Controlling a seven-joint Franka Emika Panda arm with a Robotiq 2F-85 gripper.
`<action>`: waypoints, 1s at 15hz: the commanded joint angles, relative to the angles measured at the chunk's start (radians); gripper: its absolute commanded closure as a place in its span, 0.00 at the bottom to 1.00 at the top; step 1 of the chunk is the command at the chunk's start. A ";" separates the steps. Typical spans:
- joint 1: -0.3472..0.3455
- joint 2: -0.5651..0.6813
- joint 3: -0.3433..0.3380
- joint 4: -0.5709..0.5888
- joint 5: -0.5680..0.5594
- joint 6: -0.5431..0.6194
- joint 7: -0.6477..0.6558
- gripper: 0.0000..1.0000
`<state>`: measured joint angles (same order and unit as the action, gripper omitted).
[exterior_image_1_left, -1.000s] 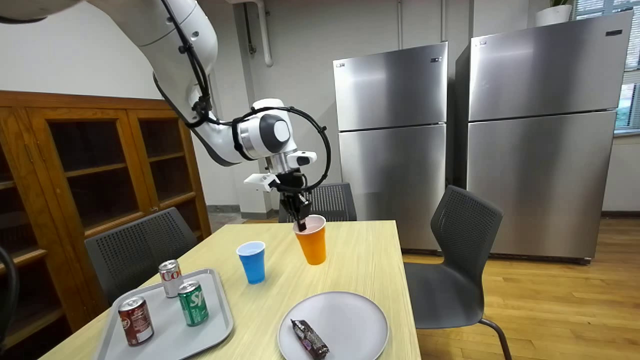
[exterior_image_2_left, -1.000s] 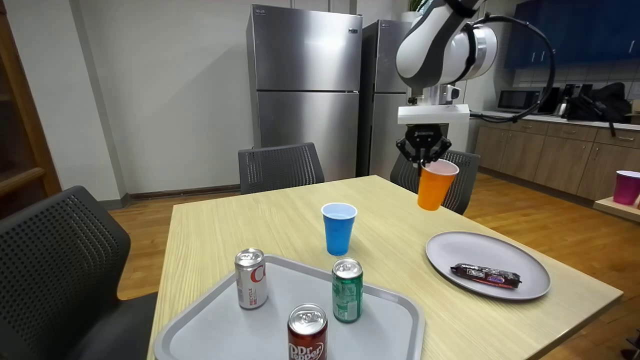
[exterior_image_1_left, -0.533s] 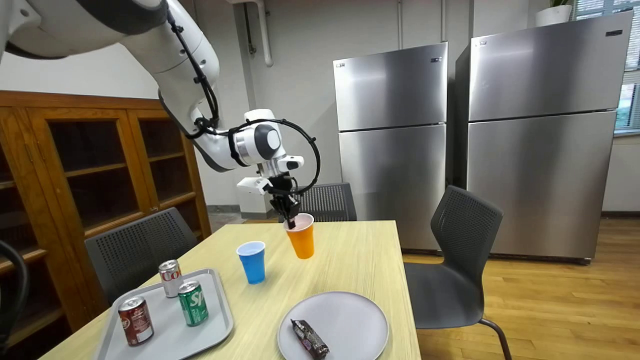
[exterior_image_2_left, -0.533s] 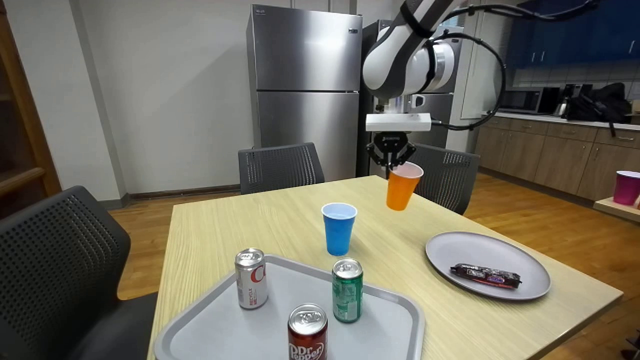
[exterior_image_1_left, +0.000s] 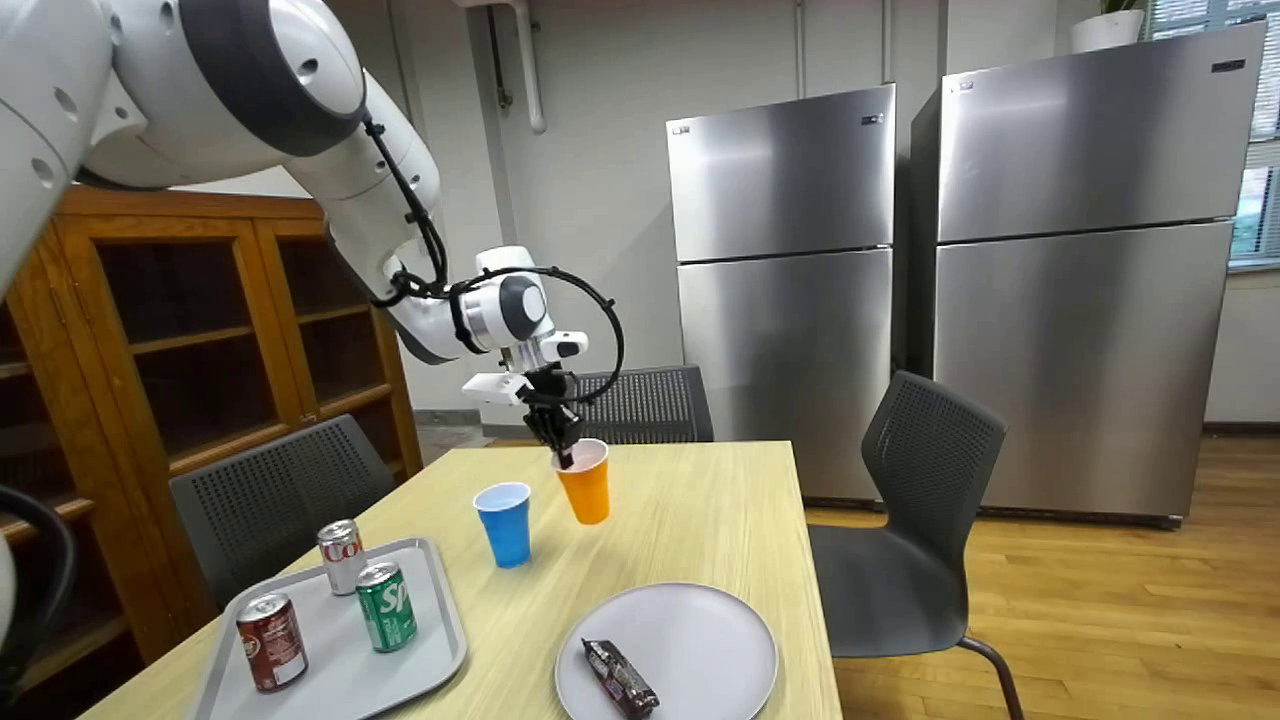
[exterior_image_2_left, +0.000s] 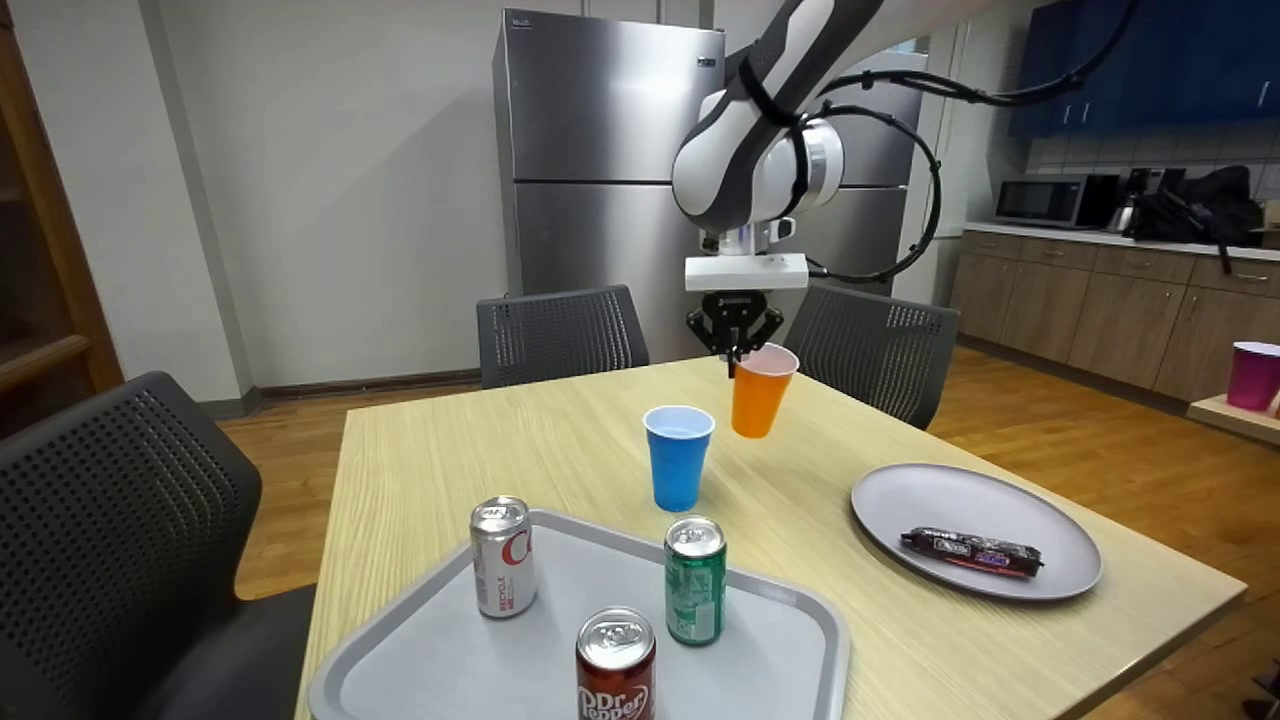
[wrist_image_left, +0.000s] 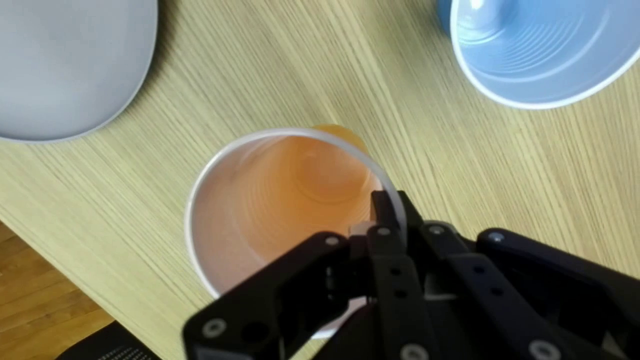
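Observation:
An orange cup (exterior_image_2_left: 757, 400) with a pale inside leans slightly in both exterior views. My gripper (wrist_image_left: 397, 212) is shut on its rim, one finger inside the cup and the other outside the wall. The cup's base is clear of the table. Close by stands an upright blue cup (exterior_image_1_left: 505, 530), apart from the orange one; in the wrist view the blue cup (wrist_image_left: 540, 55) shows at the upper right, its inside visible. A grey plate (exterior_image_2_left: 880, 490) bears a dark wrapped bar (exterior_image_2_left: 972, 552).
The grey tray (exterior_image_2_left: 400, 660) holds a silver can (exterior_image_2_left: 503, 560), a green can (exterior_image_2_left: 694, 585) and a dark red can (exterior_image_2_left: 615, 665). Several dark chairs surround the wooden table (exterior_image_1_left: 730, 530). A purple cup (exterior_image_2_left: 1253, 375) stands on a ledge at far right.
My gripper has carried the orange cup closer to the blue cup, leftward in both exterior views, and come down somewhat in the last half second. Blue cup, tray and plate have stayed put.

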<state>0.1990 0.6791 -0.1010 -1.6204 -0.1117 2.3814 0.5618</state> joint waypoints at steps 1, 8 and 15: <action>0.015 0.045 0.003 0.063 -0.005 -0.061 -0.035 0.99; 0.019 0.077 0.013 0.083 0.005 -0.123 -0.080 0.99; 0.018 0.110 0.020 0.112 0.004 -0.191 -0.103 0.99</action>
<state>0.2211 0.7630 -0.0904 -1.5614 -0.1115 2.2499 0.4871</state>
